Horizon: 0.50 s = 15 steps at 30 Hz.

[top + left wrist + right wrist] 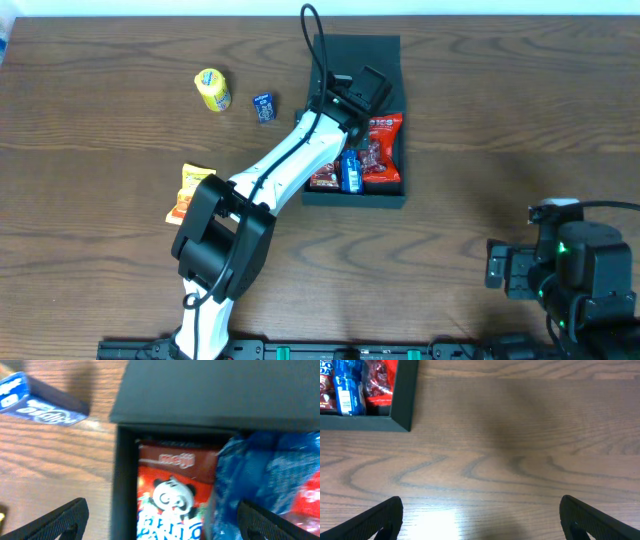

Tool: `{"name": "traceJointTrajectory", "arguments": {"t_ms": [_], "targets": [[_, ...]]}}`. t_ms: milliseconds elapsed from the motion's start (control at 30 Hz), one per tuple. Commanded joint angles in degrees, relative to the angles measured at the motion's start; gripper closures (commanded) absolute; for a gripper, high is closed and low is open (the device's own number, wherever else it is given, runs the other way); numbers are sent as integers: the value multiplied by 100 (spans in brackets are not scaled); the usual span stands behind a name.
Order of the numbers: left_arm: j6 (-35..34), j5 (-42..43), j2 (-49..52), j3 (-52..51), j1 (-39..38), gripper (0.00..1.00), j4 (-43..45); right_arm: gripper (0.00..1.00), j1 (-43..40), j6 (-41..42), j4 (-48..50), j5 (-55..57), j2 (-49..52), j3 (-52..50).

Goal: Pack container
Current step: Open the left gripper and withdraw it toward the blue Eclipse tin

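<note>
The container (355,199) is seen at desk (500,120) centre, its snack packets (384,150) half hidden by the left arm (290,160). Left jaws are spread wide above it, gripping nothing; right jaws, equally wide and empty, are cut off in the wrist view.

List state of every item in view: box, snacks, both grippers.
container, lid open, flap laid back, partly filled.
red packet, inside container.
blue packet, inside container.
yellow snack, on table, outside container.
small blue box, on table, outside container.
orange packet, on table, partly hidden by left arm.
left gripper, open, empty, over container.
right gripper, open, empty, above table.
</note>
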Motion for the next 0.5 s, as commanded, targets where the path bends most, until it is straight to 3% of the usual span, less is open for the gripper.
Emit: {"name": "traceJointTrajectory", "arguments": {"t_ms": [0, 300, 467], "targets": [[79, -343, 72, 157, -17, 5, -319, 1, -57, -57, 2, -17, -9, 7], [85, -549, -1276, 321, -96, 5, -481, 1, -57, -57, 2, -17, -9, 7], [262, -745, -1958, 310, -94, 5, -1038, 1, -57, -57, 2, -17, -9, 7]]}}
